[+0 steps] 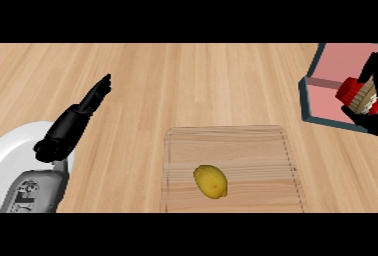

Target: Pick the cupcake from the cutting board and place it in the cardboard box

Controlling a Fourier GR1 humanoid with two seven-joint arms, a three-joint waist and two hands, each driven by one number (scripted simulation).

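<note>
1. Cutting board (pixel 244 145), wood, nearest the lower edge, centre. It carries one yellow oval fruit (pixel 210 181), probably a lemon, lying on its near half. No cupcake on it.

2. Left hand (pixel 70 125), lower left, beside the board and apart from it. Fingers straight, pointing up the counter (pixel 184 75), holding nothing; at rest.

3. Cardboard box (pixel 314 107), far right, cut by the view's edge. Dark outer wall, pink inside, open on top. It stands apart from the board's far right corner.

4. Cupcake (pixel 356 92), red wrapper, brown and pale top, tilted on its side. It sits over the box's inside, just past the near wall. Whether it touches the floor cannot be told.

5. Right hand (pixel 359 118), at the right edge, black fingers closed round the cupcake, above and below it.

Handling note, as a judgement: the step is the release.
- Bring the cupcake further inside the walls.
- Turn the wrapper downward and lower it to the pink floor.
- Then spread the fingers and lift straight up, clear of the near wall.
</note>
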